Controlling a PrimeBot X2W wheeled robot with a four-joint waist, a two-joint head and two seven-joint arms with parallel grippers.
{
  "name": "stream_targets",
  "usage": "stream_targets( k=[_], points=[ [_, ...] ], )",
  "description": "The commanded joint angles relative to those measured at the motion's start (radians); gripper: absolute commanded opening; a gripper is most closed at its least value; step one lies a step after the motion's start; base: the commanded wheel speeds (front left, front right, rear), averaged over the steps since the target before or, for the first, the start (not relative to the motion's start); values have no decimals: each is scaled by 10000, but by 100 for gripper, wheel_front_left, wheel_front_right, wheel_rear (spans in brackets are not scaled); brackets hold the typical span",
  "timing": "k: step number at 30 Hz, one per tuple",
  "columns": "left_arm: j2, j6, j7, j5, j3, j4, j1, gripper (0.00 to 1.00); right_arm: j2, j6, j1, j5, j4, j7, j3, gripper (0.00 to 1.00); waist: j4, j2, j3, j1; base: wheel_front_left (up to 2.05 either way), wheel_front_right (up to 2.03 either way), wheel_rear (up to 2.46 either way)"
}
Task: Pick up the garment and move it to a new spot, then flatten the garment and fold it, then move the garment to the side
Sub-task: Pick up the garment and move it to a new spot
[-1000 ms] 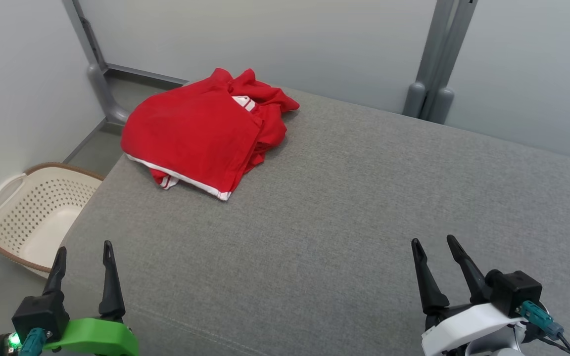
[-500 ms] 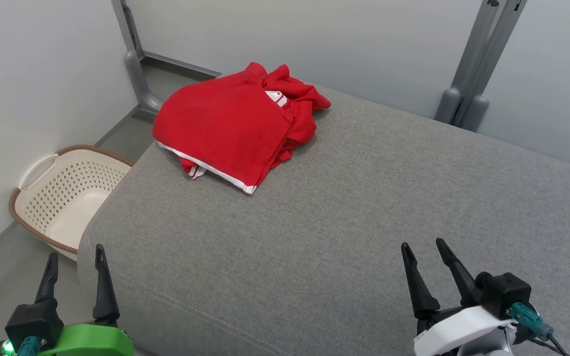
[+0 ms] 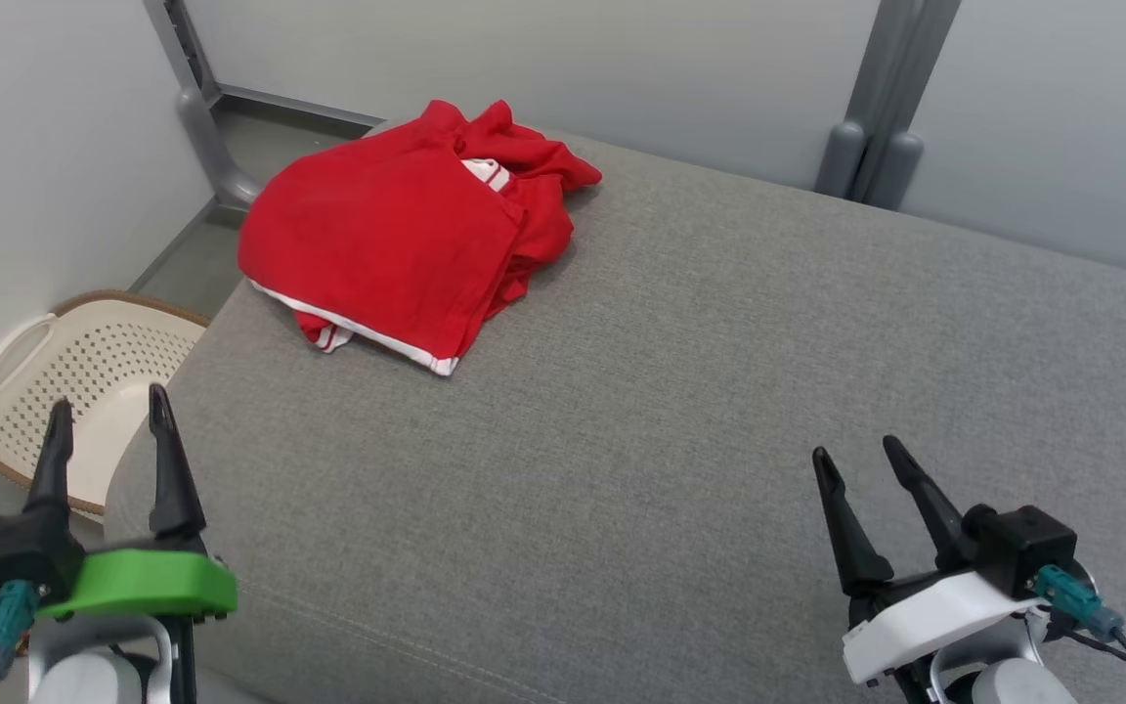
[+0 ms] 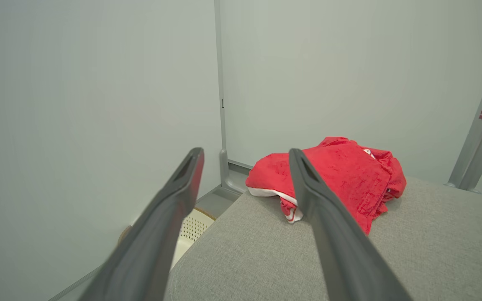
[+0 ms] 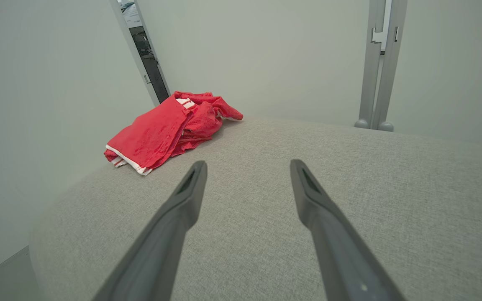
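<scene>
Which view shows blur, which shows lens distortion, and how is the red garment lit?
Head view: soft, even light, no glare; the red garment casts only a faint shadow on the grey cushion. Left wrist view: the left tool is blurred near the lens, the garment sharp. Right wrist view: wide-angle bending curves the cushion's edge; the right tool looks soft.

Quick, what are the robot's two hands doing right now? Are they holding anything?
Left gripper: open, holding nothing, near the basket.
Right gripper: open, holding nothing, above the grey cushion.
The red garment lies untouched.
</scene>
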Motion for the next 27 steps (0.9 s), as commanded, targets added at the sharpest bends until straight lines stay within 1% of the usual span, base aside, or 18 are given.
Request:
stream_targets(
  k=[1, 3, 6, 9, 12, 16, 21, 27],
  points=[
    [82, -62, -42, -100, 0, 37, -452, 100, -145, 1, -147, -47, -91, 19, -99, 100, -625, -1, 630, 0, 0, 0, 0],
    [186, -132, -40, -144, 35, 138, -1072, 100, -322, 1, -257, -65, -193, 57, -239, 100, -970, -1, 974, 0, 0, 0, 0],
    [351, -275, -86, -162, 94, 364, -2130, 100, -546, 1, -470, -96, -387, 67, -498, 100, -1661, -1, 1583, 0, 0, 0, 0],
    [513, -306, -56, -131, 122, 590, -3040, 100, -740, 1, -690, -107, -541, 33, -774, 100, -2318, -1, 2148, 0, 0, 0, 0],
    [798, -432, 37, -135, 180, 901, -4140, 100, -933, 1, -879, -105, -677, -54, -1158, 100, -2969, -1, 2779, 0, 0, 0, 0],
    [1215, -563, 276, -93, 230, 1295, -5517, 100, -1193, 1, -1095, -60, -828, -162, -1681, 100, -3646, -1, 3561, 0, 0, 0, 0],
    [1823, -734, 647, -163, 382, 2031, -7104, 100, -1391, 1, -1211, -20, -989, -276, -2314, 100, -4239, -1, 4344, 0, 0, 0, 0],
    [2311, -940, 1107, -211, 362, 3192, -8326, 100, -1530, 1, -1283, 38, -1090, -381, -2802, 100, -4533, -1, 4920, 0, 0, 0, 0]
  ],
)
